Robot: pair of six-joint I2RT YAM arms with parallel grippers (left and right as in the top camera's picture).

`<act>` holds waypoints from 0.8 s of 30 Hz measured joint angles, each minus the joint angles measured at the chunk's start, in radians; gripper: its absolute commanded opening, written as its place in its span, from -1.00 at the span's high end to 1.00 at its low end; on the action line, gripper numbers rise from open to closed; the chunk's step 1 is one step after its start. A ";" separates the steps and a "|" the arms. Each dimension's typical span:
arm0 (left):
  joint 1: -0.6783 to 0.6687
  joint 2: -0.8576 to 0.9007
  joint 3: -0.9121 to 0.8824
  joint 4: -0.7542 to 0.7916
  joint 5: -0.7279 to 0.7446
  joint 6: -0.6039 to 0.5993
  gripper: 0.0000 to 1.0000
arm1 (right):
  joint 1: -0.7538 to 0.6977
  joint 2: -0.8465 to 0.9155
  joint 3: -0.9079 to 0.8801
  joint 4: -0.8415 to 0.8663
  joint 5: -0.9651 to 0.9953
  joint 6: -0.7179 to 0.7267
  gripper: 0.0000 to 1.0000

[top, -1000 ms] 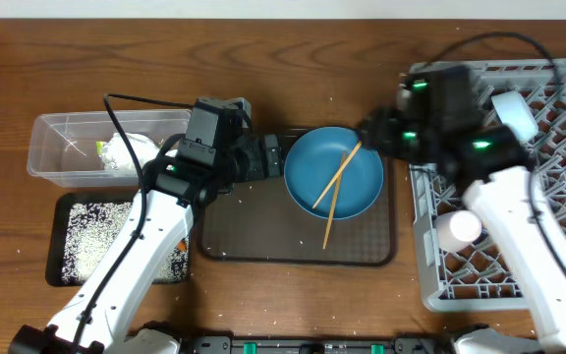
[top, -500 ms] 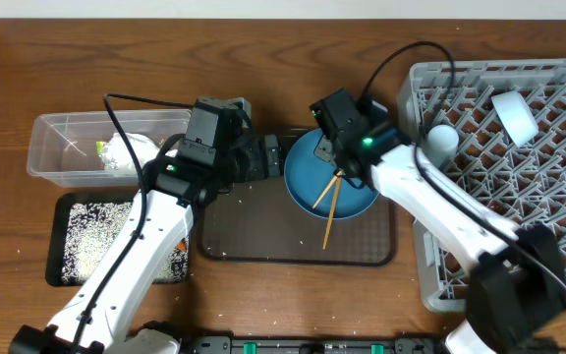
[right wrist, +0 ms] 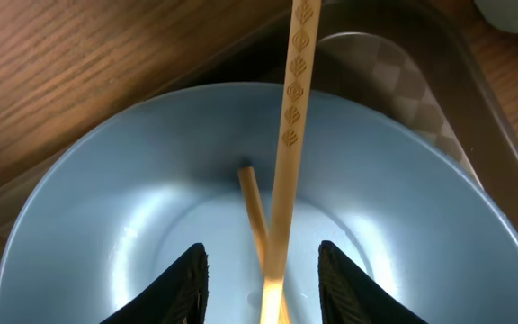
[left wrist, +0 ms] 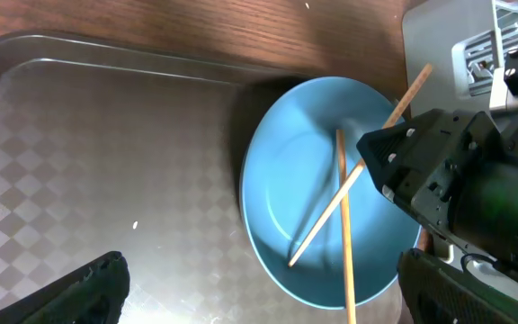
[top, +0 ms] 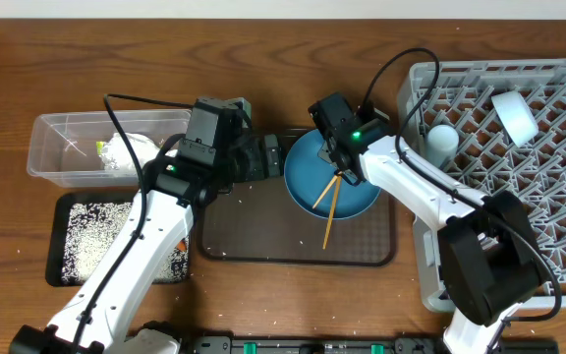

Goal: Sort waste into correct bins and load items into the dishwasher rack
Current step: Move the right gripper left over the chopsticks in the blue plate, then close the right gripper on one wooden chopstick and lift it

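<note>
Overhead: plate (top: 308,177) sits on the far right part of the brown tray (top: 263,236). The chopsticks (top: 328,218) lie crossed on the plate, one near end hanging past the plate's near rim over the tray. The right gripper (top: 344,167) is low over the plate's middle, above the crossing. The left gripper (top: 271,157) is just left of the plate. The rack (top: 519,216) is right of the plate, with the light blue cup (top: 442,138) and white cup (top: 514,116) in it. The tub (top: 57,147) is well left of the plate, wrapper (top: 124,152) inside. The black tray (top: 62,251) is left of the plate and nearer, holding rice (top: 96,231).

Left wrist: the left fingers (left wrist: 88,288) are spread wide and grip nothing. Plate and tray lie below.

Right wrist: the right fingers (right wrist: 183,283) are parted, one on each side of the chopsticks. There is a gap on both sides and nothing is clamped.
</note>
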 measured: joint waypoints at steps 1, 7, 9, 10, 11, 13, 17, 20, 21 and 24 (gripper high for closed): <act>0.000 0.000 0.000 0.000 0.000 0.000 -0.96 | 0.000 0.000 0.000 -0.003 0.000 0.000 0.22; 0.000 0.000 0.000 0.000 0.000 0.000 -0.96 | 0.000 0.000 0.000 -0.009 0.000 0.003 0.28; 0.000 0.000 0.000 0.000 0.000 0.000 -0.96 | 0.000 0.004 0.000 -0.002 0.000 0.008 0.29; 0.000 0.000 0.000 0.000 0.000 0.000 -0.96 | 0.000 0.009 0.000 0.004 0.000 0.010 0.29; 0.000 0.000 0.000 0.000 0.000 0.000 -0.96 | 0.000 0.017 0.000 0.008 0.001 0.013 0.29; 0.000 0.000 0.000 0.000 0.000 0.000 -0.96 | 0.000 0.036 0.000 0.010 0.003 0.016 0.28; 0.000 0.000 0.000 0.000 0.000 0.000 -0.96 | 0.000 0.082 -0.001 0.011 0.004 0.020 0.40; 0.000 0.000 0.000 0.000 0.000 0.000 -0.95 | -0.001 0.091 -0.005 0.021 0.003 0.018 0.54; 0.000 0.000 0.000 0.000 0.000 0.000 -0.96 | -0.001 0.090 -0.005 0.030 0.004 0.018 0.54; 0.000 0.000 0.000 0.000 0.000 0.000 -0.95 | -0.001 0.090 -0.005 0.040 0.007 0.012 0.73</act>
